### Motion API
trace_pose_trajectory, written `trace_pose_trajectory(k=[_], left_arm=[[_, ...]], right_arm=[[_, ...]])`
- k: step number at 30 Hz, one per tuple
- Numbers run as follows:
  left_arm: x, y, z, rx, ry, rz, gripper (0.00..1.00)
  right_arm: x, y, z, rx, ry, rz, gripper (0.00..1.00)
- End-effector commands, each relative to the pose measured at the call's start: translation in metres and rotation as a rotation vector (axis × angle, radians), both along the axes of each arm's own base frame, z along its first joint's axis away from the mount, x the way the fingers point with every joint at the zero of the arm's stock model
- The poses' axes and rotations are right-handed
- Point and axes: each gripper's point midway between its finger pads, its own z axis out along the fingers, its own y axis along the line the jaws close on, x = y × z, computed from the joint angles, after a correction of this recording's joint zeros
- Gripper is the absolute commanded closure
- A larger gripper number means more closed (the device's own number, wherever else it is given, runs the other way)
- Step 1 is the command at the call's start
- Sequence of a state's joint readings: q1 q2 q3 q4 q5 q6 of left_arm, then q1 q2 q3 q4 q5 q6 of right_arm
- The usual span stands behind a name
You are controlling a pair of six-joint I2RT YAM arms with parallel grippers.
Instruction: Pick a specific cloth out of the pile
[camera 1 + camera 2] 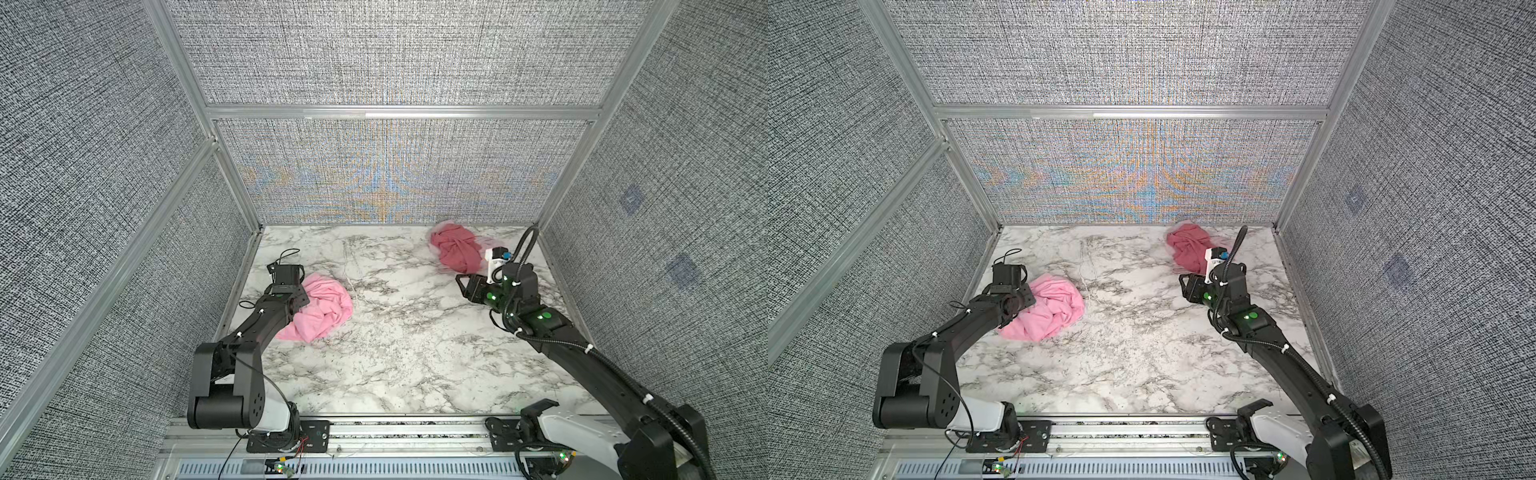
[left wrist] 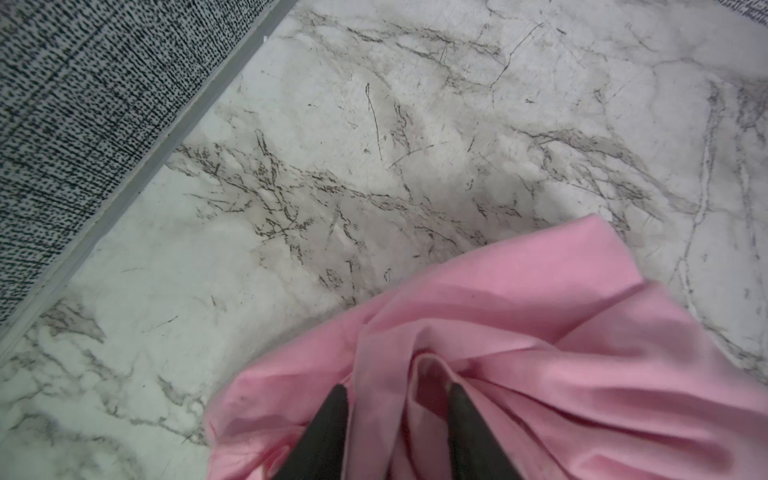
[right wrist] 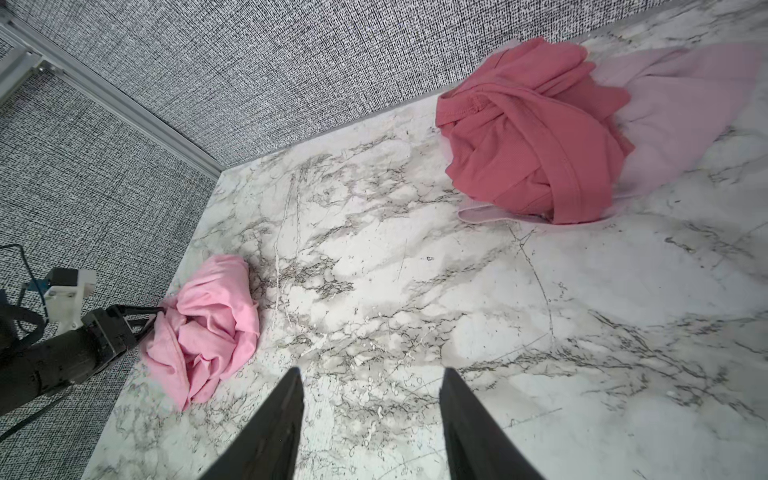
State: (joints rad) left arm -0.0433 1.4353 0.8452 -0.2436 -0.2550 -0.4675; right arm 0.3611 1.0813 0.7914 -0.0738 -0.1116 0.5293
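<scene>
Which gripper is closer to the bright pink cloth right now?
Left. The left gripper is down on the bright pink cloth, with its fingers on either side of a fold. The right gripper hangs open well away from it, beside the pile.

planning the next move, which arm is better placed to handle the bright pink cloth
Left: the left tool straddles a fold of the cloth; the right tool hangs over the table, nearer the pile.
</scene>
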Motion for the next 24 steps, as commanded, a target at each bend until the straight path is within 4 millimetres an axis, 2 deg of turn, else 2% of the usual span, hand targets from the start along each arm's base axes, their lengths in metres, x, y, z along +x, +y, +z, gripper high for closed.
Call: trace_pose_trajectory(k=[1, 5, 7, 9, 12, 15, 20, 24], left_arm=[[0.001, -0.005, 0.024, -0.003, 0.006, -0.038, 0.55], [-0.002, -0.021, 0.064, 0.003, -0.075, -0.096, 0.55], [-0.006, -0.033, 0.078, -0.009, -0.126, -0.135, 0.55], [-0.012, -0.048, 0.088, -0.021, -0.17, -0.182, 0.55], [-0.022, -0.076, 0.092, -0.004, -0.207, -0.284, 0.55], [-0.033, -0.092, 0.077, -0.052, -0.183, -0.312, 0.55], [-0.052, -0.106, 0.026, -0.17, -0.133, -0.329, 0.56], [-0.058, -0.119, -0.004, -0.238, -0.109, -0.368, 0.56]], right_arm=[[-0.004, -0.004, 0.003, 0.001, 0.0, -0.022, 0.45], [-0.006, -0.005, 0.006, 0.003, -0.007, -0.022, 0.45], [-0.007, -0.005, 0.006, 0.006, -0.008, -0.019, 0.45], [-0.007, -0.003, 0.006, 0.005, -0.007, -0.015, 0.45], [-0.006, -0.001, 0.005, 0.008, -0.009, -0.01, 0.45], [-0.005, 0.003, 0.003, 0.011, -0.006, -0.003, 0.45], [-0.004, 0.014, -0.004, 0.016, 0.008, 0.02, 0.45], [-0.003, 0.02, -0.011, 0.016, 0.02, 0.031, 0.45]])
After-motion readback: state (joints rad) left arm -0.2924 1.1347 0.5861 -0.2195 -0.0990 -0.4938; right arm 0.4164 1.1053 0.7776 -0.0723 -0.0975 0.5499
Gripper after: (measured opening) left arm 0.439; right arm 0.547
